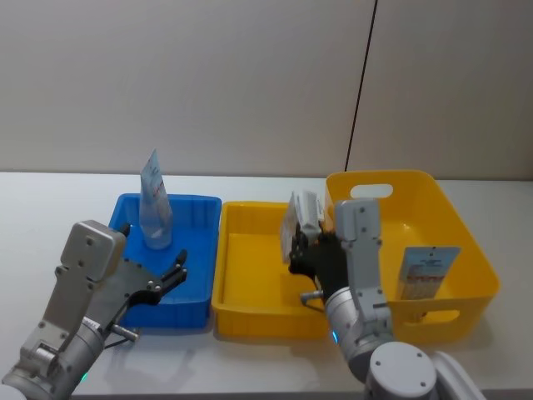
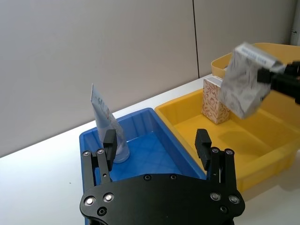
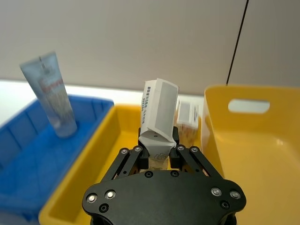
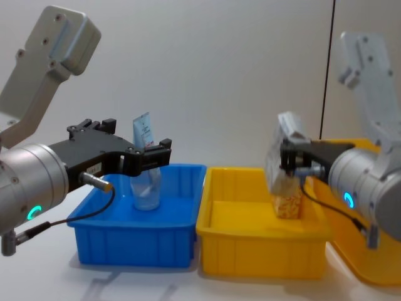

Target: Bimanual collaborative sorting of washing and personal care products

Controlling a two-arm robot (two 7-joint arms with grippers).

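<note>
White table (image 1: 50, 196) against a plain grey wall. Three bins in a row: one blue bin (image 1: 200, 250) on the left, one shallow yellow bin (image 1: 250, 312) in the middle, one deeper yellow bin with handle slots (image 1: 466, 242) on the right.

Count of products: one pale-blue tube (image 1: 154, 200), standing upright in the blue bin, crimped end up. One speckled carton (image 4: 288, 204), upright at the far right of the middle bin. One silvery-white carton (image 3: 158, 115), held aloft. One card-like item (image 1: 426, 271) leans inside the right bin; it may be a flat packet, hard to tell.

Right gripper (image 3: 158, 147) is clamped on the lower end of the silvery-white carton, which tilts above the middle bin, just in front of the speckled carton and apart from it.

Left gripper (image 2: 158, 143) hovers over the near edge of the blue bin, jaws spread and holding nothing. The tube stands just beyond its fingertips, near the left finger, not touching.
</note>
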